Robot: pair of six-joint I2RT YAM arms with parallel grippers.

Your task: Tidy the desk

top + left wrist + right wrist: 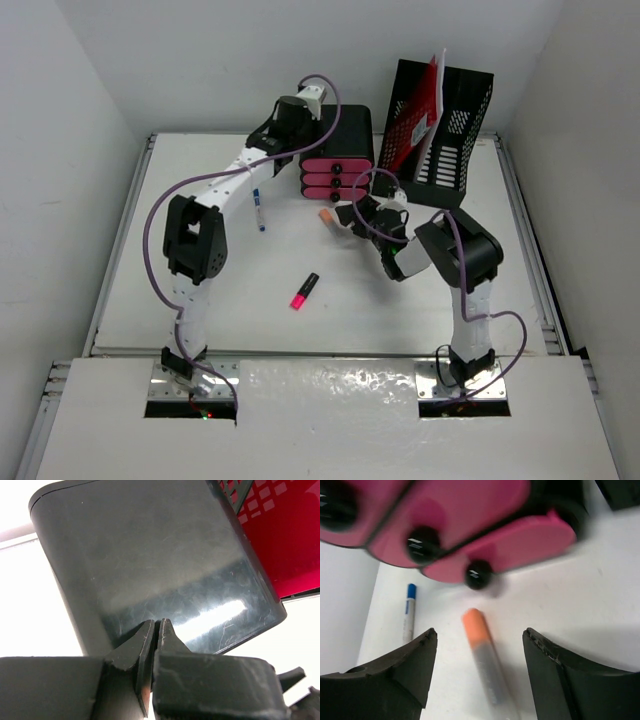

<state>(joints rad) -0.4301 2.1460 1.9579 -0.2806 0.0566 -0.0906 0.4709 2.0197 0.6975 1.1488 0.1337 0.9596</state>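
The white counter filled the space in front of both arms, and a black drawer unit with three pink drawers stood at its far side, near the middle. The left gripper hovered at the left edge of the drawer unit's glossy black top. Its fingers were pressed together with nothing between them, and whether the tips touched the top could not be told. Just to the right of the drawer unit stood a black mesh file holder with a red folder leaning in it. In the left wrist view that folder showed beyond the unit's right corner. The right gripper was low in front of the drawer unit, just before the bottom drawer. Its jaws were spread wide, one on either side of an orange-capped marker, and neither finger touched it. The marker lay flat on the counter with its cap pointing at the pink drawer fronts and their black knobs. A blue-capped pen lay on the counter in front of the drawer unit's left corner, outside the right gripper's left finger. A pink highlighter lay well in front of the drawer unit, apart from both grippers.
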